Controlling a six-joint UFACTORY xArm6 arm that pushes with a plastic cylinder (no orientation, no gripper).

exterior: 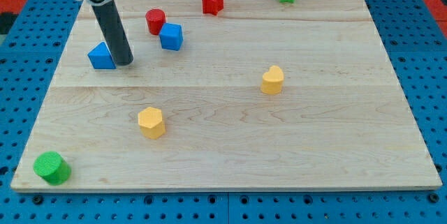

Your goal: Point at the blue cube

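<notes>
The board [279, 133] looks like pale, smooth wood in glued planks with visible grain, sitting on a blue perforated panel [21, 77] that looks like painted metal or plastic, can't tell which. All the blocks look matt painted, e.g. the blue cube [171, 36] and the green cylinder [52, 167] at the board's bottom-left corner. My tip [124, 63] ends a dark rod with a slight sheen.

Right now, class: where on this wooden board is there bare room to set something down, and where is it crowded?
Bare: the stretch right of the yellow block, and the bottom edge right of the green cylinder. Crowded: top left, where my tip touches the blue triangular block, near the blue cube and red cylinder.
</notes>
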